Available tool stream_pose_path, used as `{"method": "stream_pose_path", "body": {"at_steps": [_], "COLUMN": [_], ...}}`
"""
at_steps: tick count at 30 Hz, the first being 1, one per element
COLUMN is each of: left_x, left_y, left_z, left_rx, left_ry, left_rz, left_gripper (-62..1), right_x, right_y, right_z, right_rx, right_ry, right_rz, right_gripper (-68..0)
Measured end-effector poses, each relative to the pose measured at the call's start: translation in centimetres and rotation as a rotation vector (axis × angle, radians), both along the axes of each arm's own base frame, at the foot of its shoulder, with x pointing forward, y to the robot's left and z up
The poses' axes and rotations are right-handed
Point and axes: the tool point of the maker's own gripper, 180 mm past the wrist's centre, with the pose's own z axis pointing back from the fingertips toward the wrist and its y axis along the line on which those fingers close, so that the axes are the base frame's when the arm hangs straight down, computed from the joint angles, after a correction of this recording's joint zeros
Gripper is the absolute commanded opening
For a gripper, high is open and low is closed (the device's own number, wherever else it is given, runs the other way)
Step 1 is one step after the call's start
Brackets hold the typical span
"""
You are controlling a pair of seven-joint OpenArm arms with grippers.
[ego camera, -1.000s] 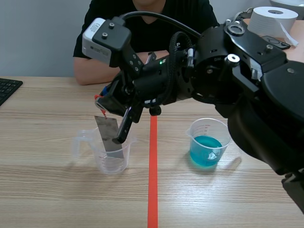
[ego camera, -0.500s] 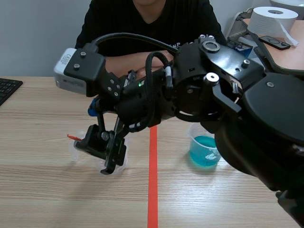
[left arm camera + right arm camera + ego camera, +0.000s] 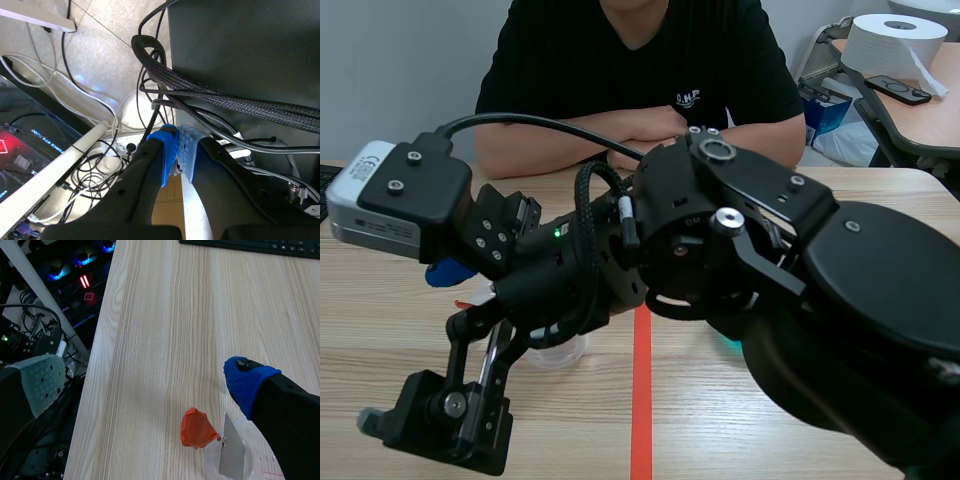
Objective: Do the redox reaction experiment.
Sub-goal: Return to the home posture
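My right gripper [image 3: 145, 377] is open, its grey-green pad [image 3: 45, 382] and blue pad [image 3: 247, 382] far apart with nothing between them. Just ahead of the blue-padded finger a grey metal strip [image 3: 232, 455] with an orange-red tag [image 3: 197, 427] stands in a clear beaker [image 3: 260, 471]. In the scene view the right arm fills the middle, its gripper [image 3: 415, 345] low at the left, and only part of the beaker [image 3: 555, 352] shows beneath it. The cup of blue liquid is hidden behind that arm. My left gripper [image 3: 177, 152] is shut on nothing, below the table over floor cables.
A person [image 3: 640, 60] sits across the table with folded arms. A black keyboard [image 3: 250, 244] lies at the table's left. The table edge [image 3: 100, 370] runs close to the right gripper, with computer gear [image 3: 60, 270] below. A paper roll [image 3: 895, 40] stands on a side table.
The right gripper opened and let go of the metal strip, which now stands in the beaker. The right arm swung left and toward the near table edge, lower in the scene view.
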Motion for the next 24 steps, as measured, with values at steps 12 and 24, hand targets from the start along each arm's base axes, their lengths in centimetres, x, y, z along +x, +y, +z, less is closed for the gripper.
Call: {"method": "stream_pose_path", "body": {"at_steps": [12,24], "left_x": [0.0,0.0], "left_y": [0.0,0.0], "left_z": [0.0,0.0], "left_rx": [0.000,0.000], "left_ry": [0.000,0.000], "left_rz": [0.000,0.000], "left_gripper": [-58.2,-58.2], "right_x": [1.9,2.4], "right_y": [-4.5,-12.4], "right_z": [3.8,3.4], "right_rx": [0.215,0.189], "right_ry": [-0.118,-0.128], "right_rz": [-0.303,-0.588], "right_gripper": [0.4,0.4]}}
